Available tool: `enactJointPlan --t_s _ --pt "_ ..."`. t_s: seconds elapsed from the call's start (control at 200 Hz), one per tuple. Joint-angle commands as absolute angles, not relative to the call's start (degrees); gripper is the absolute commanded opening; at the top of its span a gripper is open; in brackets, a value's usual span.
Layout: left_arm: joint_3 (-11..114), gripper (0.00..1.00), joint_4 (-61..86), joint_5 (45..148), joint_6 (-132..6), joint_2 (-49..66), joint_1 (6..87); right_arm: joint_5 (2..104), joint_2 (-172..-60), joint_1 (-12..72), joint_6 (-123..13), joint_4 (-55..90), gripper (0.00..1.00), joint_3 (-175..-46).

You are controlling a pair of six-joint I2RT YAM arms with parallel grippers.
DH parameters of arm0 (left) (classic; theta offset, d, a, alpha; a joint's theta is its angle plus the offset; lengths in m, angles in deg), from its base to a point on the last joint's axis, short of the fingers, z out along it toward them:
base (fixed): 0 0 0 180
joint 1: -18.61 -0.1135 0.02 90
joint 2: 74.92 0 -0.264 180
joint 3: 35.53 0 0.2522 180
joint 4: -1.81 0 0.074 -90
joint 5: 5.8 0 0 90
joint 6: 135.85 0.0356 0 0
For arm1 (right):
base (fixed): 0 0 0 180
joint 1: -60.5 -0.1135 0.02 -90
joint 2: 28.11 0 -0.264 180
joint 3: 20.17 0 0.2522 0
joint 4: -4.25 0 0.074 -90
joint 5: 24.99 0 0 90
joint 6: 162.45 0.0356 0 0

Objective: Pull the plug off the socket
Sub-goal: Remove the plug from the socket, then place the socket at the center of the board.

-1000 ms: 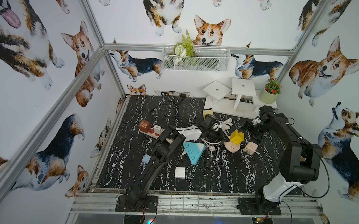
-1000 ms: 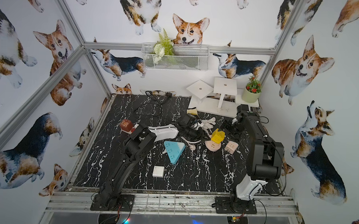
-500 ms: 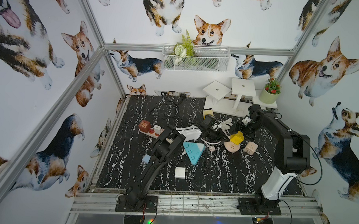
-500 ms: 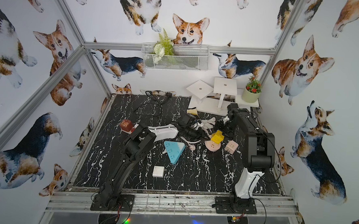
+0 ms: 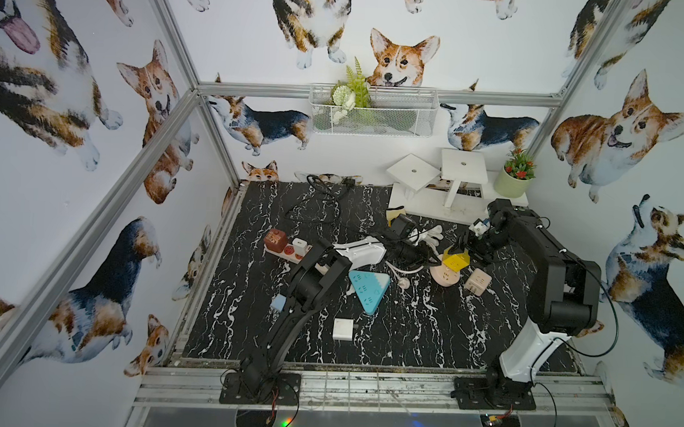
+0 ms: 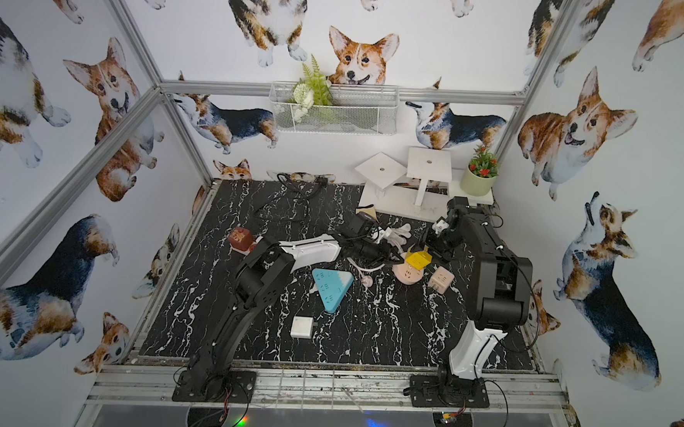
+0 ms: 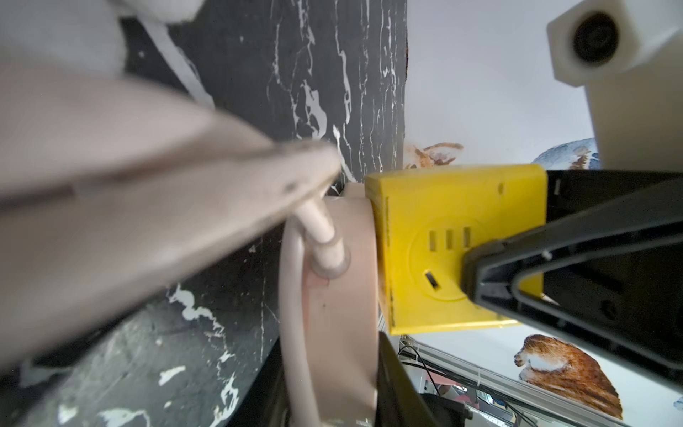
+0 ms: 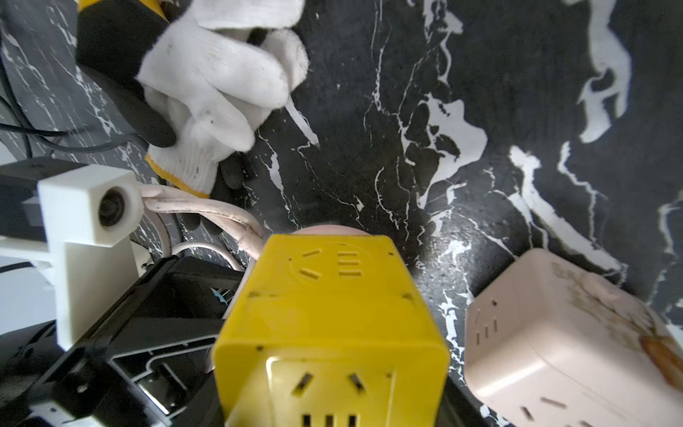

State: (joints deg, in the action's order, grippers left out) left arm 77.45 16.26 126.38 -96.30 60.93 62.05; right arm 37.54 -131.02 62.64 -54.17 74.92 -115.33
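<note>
A yellow cube plug (image 5: 455, 262) (image 6: 418, 260) sits plugged into a round pink socket (image 5: 443, 275) (image 7: 340, 295) on the black marble table. My left gripper (image 5: 430, 263) (image 7: 332, 399) is shut on the pink socket, one jaw on each flat side of the disc. The right gripper (image 5: 465, 249) (image 8: 332, 388) comes down over the yellow plug (image 8: 332, 314) with its jaws against two opposite sides. One black finger (image 7: 554, 258) lies flat on the plug's face (image 7: 454, 240). The socket's pink cable (image 8: 207, 210) leads away under my left wrist.
A pink cube socket (image 5: 477, 280) (image 8: 554, 332) lies just right of the plug. A white glove (image 5: 427, 233) and black cables lie behind it, a blue triangular strip (image 5: 368, 290) to the left, a white adapter (image 5: 343, 329) nearer the front. White stools (image 5: 463, 166) stand at the back.
My right gripper has moved slightly left onto the yellow plug, and its jaws have narrowed around it. The left arm has stayed still.
</note>
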Motion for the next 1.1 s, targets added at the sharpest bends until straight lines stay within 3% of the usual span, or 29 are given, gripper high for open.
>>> enactJointPlan --t_s 0.0,0.195,0.29,0.526,0.791,0.971,1.091 --pt "76.48 0.00 31.74 118.53 -94.73 62.18 61.41 32.10 -129.75 63.20 -53.25 73.48 0.00 -116.91" --pt "76.66 0.00 30.29 119.70 -99.00 63.58 60.71 48.84 -129.57 54.52 -61.17 79.47 0.00 -117.07" --pt "77.43 0.00 31.74 120.09 -99.12 64.15 60.63 51.62 -126.30 53.37 -59.40 78.03 0.00 -114.25" --pt "78.63 0.00 34.44 119.45 -97.01 64.69 60.49 37.22 -125.35 61.20 -50.99 75.68 0.00 -113.47" --pt "82.28 0.00 36.88 120.58 -95.19 64.80 60.54 35.22 -120.62 61.29 -51.45 78.36 0.00 -112.37" --pt "87.37 0.26 40.41 120.68 -93.57 64.78 59.88 36.18 -115.79 61.15 -52.28 81.47 0.00 -107.78" --pt "91.17 0.38 41.83 121.35 -93.60 65.38 59.66 35.84 -111.32 60.68 -51.53 80.77 0.00 -101.59"
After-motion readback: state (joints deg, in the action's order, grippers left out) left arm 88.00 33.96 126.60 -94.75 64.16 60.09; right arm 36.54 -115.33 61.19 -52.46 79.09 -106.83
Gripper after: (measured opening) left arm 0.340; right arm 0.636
